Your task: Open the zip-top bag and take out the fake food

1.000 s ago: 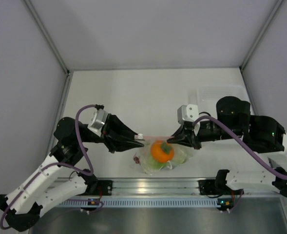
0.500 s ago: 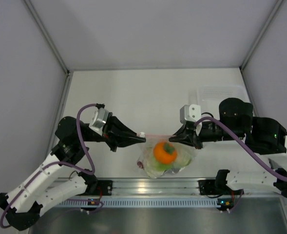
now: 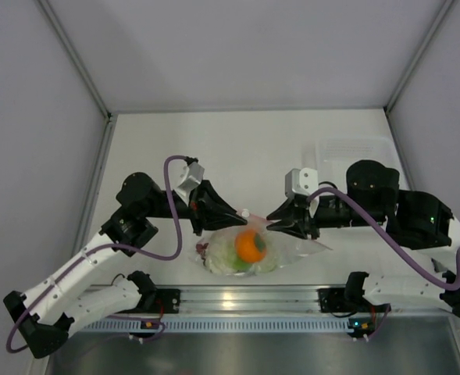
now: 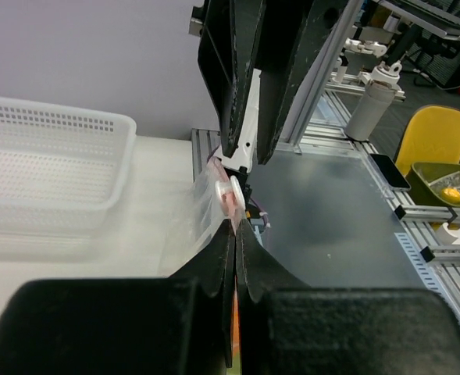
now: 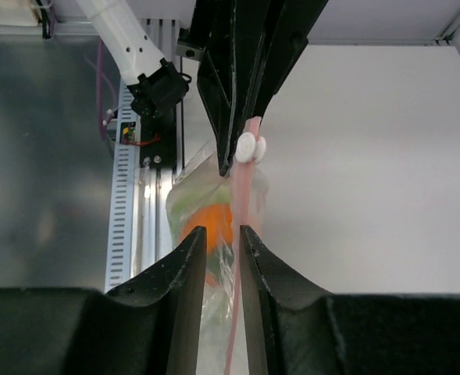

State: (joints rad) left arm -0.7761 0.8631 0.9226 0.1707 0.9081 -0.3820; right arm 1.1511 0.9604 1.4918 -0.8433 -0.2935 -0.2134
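Observation:
The zip-top bag point(image 3: 292, 251) hangs in the air between my two grippers, its pink zip strip point(image 5: 241, 187) stretched up between them. Inside it are the fake food pieces: an orange fruit point(image 3: 250, 246) and pale green pieces point(image 3: 226, 259). My left gripper point(image 3: 241, 212) is shut on the zip strip right at the white slider point(image 4: 228, 187). In the left wrist view point(image 4: 236, 226) the jaws are pressed together. My right gripper point(image 3: 272, 219) faces it closely. In the right wrist view point(image 5: 223, 232) its jaws stand a little apart, with the strip running loose between them.
A rigid clear tray point(image 3: 354, 148) stands at the back right and also shows in the left wrist view point(image 4: 42, 156). The aluminium rail point(image 3: 245, 298) runs along the near table edge just below the bag. Enclosure walls stand on both sides.
My left gripper has moved right along the zip strip, close up to the right gripper. The bag has sagged lower and spread flatter. The right arm has barely moved.

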